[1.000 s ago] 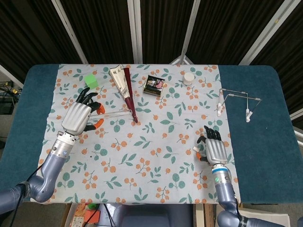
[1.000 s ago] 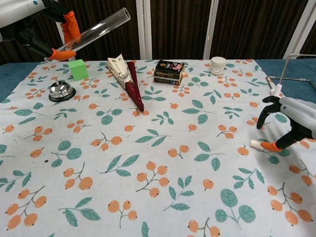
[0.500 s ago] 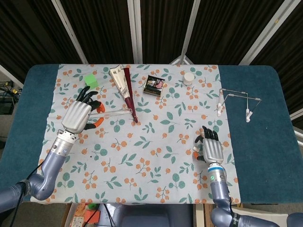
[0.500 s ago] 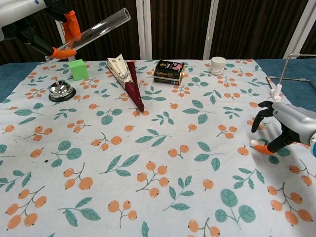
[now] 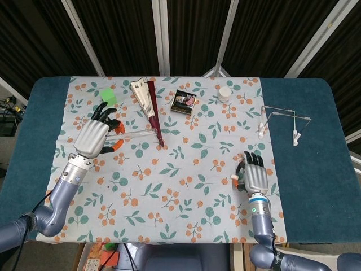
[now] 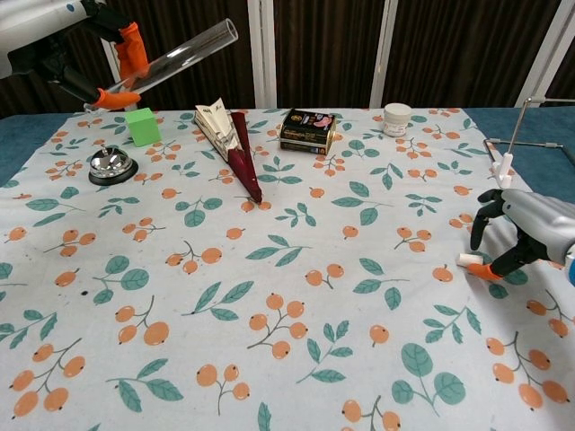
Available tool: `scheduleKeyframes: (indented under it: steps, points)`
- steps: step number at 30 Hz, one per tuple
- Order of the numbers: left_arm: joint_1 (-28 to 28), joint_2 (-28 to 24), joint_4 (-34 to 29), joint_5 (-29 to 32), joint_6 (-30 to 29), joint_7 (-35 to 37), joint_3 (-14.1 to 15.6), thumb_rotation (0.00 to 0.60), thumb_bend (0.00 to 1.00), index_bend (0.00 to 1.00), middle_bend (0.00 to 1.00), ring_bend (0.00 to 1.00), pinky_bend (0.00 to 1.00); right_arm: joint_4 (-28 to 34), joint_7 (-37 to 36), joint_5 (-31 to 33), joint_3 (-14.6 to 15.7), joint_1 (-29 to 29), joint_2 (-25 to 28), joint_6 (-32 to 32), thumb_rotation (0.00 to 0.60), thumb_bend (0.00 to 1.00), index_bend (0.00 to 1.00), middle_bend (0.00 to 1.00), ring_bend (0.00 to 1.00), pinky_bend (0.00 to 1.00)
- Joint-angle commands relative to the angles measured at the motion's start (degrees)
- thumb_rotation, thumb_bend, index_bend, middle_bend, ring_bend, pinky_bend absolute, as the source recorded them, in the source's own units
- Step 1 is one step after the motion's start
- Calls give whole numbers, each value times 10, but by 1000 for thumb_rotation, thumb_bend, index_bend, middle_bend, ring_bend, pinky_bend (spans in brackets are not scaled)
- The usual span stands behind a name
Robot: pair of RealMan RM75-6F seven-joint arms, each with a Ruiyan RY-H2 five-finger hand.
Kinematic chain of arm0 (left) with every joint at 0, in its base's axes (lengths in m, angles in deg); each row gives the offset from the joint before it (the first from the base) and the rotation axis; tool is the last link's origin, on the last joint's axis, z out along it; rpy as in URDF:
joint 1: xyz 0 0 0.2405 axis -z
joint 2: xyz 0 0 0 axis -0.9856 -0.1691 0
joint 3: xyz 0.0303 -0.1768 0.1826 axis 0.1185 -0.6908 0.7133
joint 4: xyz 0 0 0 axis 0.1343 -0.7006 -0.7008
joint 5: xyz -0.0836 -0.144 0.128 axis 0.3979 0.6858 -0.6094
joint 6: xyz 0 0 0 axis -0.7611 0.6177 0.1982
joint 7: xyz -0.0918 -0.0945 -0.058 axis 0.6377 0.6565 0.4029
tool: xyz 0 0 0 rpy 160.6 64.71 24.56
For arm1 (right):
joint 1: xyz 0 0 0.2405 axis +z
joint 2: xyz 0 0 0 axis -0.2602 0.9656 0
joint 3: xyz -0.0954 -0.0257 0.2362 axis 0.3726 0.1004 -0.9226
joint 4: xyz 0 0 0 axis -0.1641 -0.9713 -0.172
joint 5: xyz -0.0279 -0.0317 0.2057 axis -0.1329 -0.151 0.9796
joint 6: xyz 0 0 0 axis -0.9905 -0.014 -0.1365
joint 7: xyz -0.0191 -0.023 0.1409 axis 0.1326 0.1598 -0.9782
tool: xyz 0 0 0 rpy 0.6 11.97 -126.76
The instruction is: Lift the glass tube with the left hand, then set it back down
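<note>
One glass tube [image 6: 175, 56] pinched in left robot hand [image 5: 97, 135], tilted, above table

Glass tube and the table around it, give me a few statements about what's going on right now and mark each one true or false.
1. The left hand holds the glass tube up off the cloth, tilted. True.
2. The green cube sits beside the white jar. False: the cube is on the left side of the cloth, the jar on the right.
3. The right hand holds the dark packet. False: the packet lies alone at the back of the cloth; the right hand sits low near the right edge, away from it.
4. A silver bell rests on the cloth in front of the green cube. True.
5. The folded fan lies between the cube and the packet. True.
</note>
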Motion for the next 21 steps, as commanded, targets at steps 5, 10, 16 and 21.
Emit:
scheduleKeyframes:
  steps: [5, 10, 16, 21]
  points:
    - [-1, -2, 0, 0, -1, 1, 0, 600, 533, 631, 671, 169, 0, 2, -1, -1, 3, -1, 1, 0, 600, 310, 530, 113, 0, 0]
    - [-2, -3, 0, 0, -1, 2, 1, 600, 534, 631, 671, 169, 0, 1, -2, 1, 3, -2, 1, 1, 600, 310, 522, 113, 0, 0]
    - [-1, -1, 2, 1, 0, 3, 1, 600, 534, 631, 671, 169, 0, -2, -2, 4, 2, 0, -1, 4, 600, 310, 522, 113, 0, 0]
    - [0, 0, 3, 0, 0, 3, 2, 600, 534, 631, 671, 169, 0, -4, -2, 3, 1, 2, -2, 5, 600, 310, 522, 113, 0, 0]
